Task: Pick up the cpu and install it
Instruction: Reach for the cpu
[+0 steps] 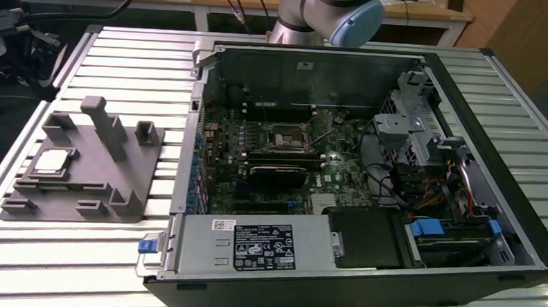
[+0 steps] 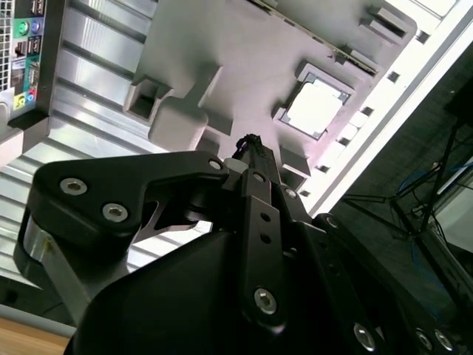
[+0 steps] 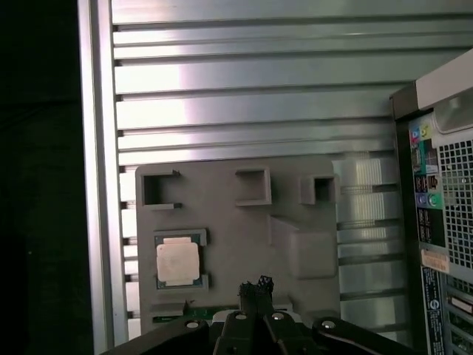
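While the cpu (image 1: 52,161) lies flat in a shallow square seat of the grey plastic block (image 1: 101,187), with its silver top facing up, the gripper (image 3: 256,285) hangs above this same block and has nothing in its hold. In the first wrist view its two dark fingertips come together to one small point, with no gap that I can see between them (so I take it as closed and empty). This point stands over the bare grey surface of the block, near the cpu (image 3: 178,262) but apart from it. In the second wrist view the gripper (image 2: 247,142) shows from the side as a long black body, and the cpu (image 2: 318,107) shines pale beyond its tip, inside its seat.

The block, which carries some upright posts and open slots, rests on the ribbed metal counter (image 1: 75,263) at the exterior view's left, just beside the open computer case (image 1: 509,177). Inside the case the green motherboard (image 1: 342,177) is seen, with a square socket (image 1: 288,137) near its middle. The robot arm (image 1: 322,13) rises behind the case, at the far edge of the counter.
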Tool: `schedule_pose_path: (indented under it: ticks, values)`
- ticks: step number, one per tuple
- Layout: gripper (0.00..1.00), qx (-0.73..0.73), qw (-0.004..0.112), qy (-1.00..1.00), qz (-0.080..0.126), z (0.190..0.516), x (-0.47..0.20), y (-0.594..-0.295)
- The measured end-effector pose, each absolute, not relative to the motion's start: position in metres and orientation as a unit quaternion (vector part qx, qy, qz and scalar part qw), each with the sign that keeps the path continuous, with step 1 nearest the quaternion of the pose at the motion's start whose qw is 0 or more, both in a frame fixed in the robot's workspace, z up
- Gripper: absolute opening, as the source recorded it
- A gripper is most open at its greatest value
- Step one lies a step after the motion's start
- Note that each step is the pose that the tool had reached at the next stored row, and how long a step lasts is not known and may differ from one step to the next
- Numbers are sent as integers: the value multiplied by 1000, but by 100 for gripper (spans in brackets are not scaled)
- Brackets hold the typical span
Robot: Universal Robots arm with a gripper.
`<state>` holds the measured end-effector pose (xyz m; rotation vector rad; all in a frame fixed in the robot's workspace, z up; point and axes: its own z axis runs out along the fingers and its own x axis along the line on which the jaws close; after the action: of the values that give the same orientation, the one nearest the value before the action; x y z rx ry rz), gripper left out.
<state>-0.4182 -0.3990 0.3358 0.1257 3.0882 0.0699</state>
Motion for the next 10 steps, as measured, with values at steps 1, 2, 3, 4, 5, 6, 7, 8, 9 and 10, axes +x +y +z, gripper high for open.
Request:
schedule_pose_path:
  ticks: [1,2,3,4,5,6,7,8,9,10]
  values:
    - [11,41,25,999,23,334,-420,-399]
    - [11,41,25,999,23,332,-421,-399]
    - [11,41,25,999,23,330,-423,-399]
    - [11,41,25,999,23,328,-424,-399]
    - [11,41,25,999,23,327,-426,-399]
    - [11,41,25,999,23,325,-428,-399]
    - [11,41,25,999,23,323,-429,-399]
    - [11,41,25,999,23,322,-431,-399]
    - [11,41,25,999,23,320,-433,-399]
    - [11,41,25,999,23,319,-434,-399]
